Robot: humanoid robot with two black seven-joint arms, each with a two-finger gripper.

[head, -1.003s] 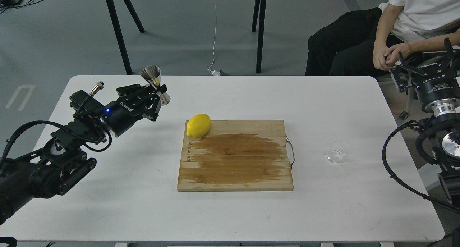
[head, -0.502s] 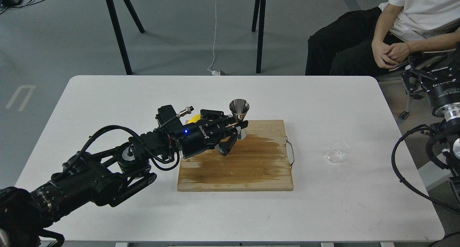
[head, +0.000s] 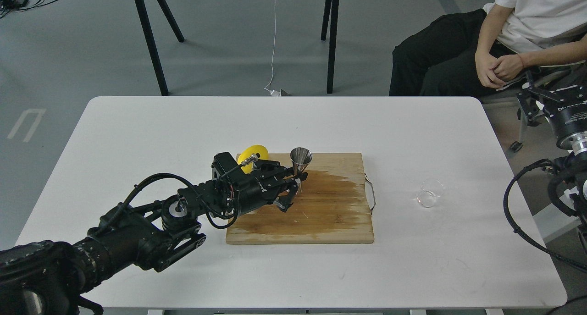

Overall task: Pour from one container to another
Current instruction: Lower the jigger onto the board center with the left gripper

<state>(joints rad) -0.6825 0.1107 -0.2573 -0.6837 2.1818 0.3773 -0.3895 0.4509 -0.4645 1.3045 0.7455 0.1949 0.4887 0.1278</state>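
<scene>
The shiny steel jigger (head: pixel 301 158) stands upright over the back of the wooden cutting board (head: pixel 321 218). My left gripper (head: pixel 294 179) is shut on the jigger's narrow waist, and its lower cone is hidden behind the fingers. The small clear glass cup (head: pixel 430 194) rests on the white table to the right of the board, with nothing touching it. My right gripper (head: pixel 539 97) hangs beyond the table's right edge, far from the cup, with its fingers spread and nothing between them.
A yellow lemon (head: pixel 250 153) lies at the board's back left corner, partly behind my left wrist. The board has a wet dark patch and a metal handle (head: pixel 371 193) on its right side. A seated person (head: pixel 495 40) is at the back right.
My left arm carried the jigger from the table's back left over to the board and has now lowered it. The right gripper drifted right. The cup stayed put.
</scene>
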